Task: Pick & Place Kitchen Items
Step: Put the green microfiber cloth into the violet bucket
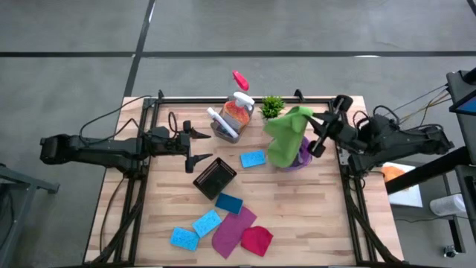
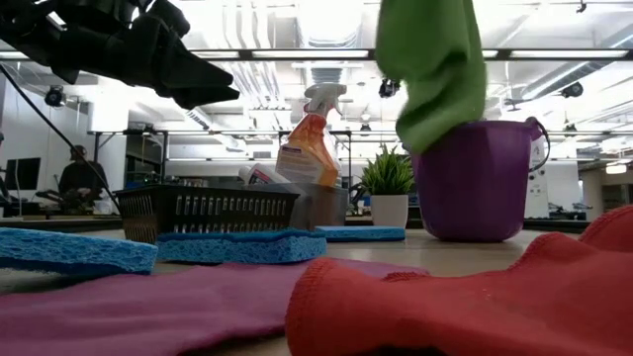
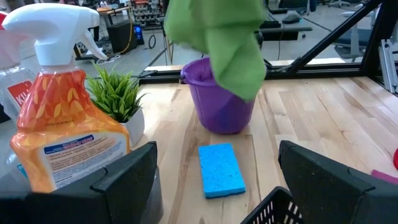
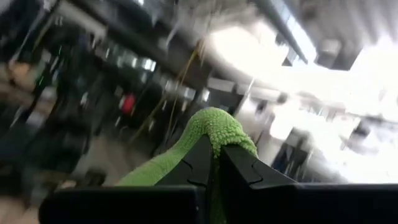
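You are looking at a green cloth (image 3: 219, 43) held over a purple bucket (image 3: 224, 102). A blue sponge (image 3: 221, 169) is lying just to the left of the bucket; a potted plant (image 3: 118, 99) and an orange spray bottle (image 3: 59, 124) are standing beside it.

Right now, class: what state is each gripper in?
Left gripper: open, empty, beside the black basket.
Right gripper: shut on the green cloth, above the purple bucket.

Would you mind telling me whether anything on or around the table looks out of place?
On the table, the black basket sits skewed to the edges. Nothing looks spilled or damaged.
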{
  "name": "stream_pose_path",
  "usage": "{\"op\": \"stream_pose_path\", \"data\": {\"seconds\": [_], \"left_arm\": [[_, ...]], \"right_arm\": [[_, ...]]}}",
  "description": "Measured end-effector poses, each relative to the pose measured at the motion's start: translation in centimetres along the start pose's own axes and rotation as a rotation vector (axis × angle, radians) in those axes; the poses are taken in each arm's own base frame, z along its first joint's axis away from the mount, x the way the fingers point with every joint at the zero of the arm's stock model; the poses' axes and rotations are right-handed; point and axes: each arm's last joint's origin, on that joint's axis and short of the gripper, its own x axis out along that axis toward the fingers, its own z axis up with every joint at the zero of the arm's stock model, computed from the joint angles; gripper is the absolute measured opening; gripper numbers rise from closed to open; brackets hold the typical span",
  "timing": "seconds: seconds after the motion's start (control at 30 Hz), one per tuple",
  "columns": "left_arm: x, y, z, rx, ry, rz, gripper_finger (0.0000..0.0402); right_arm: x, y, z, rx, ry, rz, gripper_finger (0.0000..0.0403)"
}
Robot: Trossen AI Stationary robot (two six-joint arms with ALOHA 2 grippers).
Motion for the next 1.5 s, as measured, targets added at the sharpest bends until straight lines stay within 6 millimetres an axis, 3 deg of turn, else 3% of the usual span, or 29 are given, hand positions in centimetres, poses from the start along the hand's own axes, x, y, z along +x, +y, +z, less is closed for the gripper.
{"op": "stream_pose_path", "data": {"seconds": [0.3,0.6,1.1,1.33,1.5], "left_arm": [[0.0,0.0,0.0,0.000,0.000,0.000,0.0336],[0.0,0.0,0.0,0.000,0.000,0.000,0.0336],[0.0,0.0,-0.1,0.005,0.008,-0.001,0.0336],[0.0,0.0,-0.2,0.007,0.017,-0.002,0.0335],[0.0,0.0,-0.2,0.007,0.020,-0.002,0.0335]], "right_arm": [[-2.1,-0.2,-2.0,0.122,0.435,0.062,0.0018],[-2.9,2.2,-5.2,0.225,0.783,0.215,0.0018],[0.1,8.0,-11.3,0.230,1.244,0.431,0.0018],[1.0,9.2,-14.0,0.208,1.384,0.442,0.0018],[1.6,9.7,-14.5,0.199,1.413,0.444,0.0018]]}}
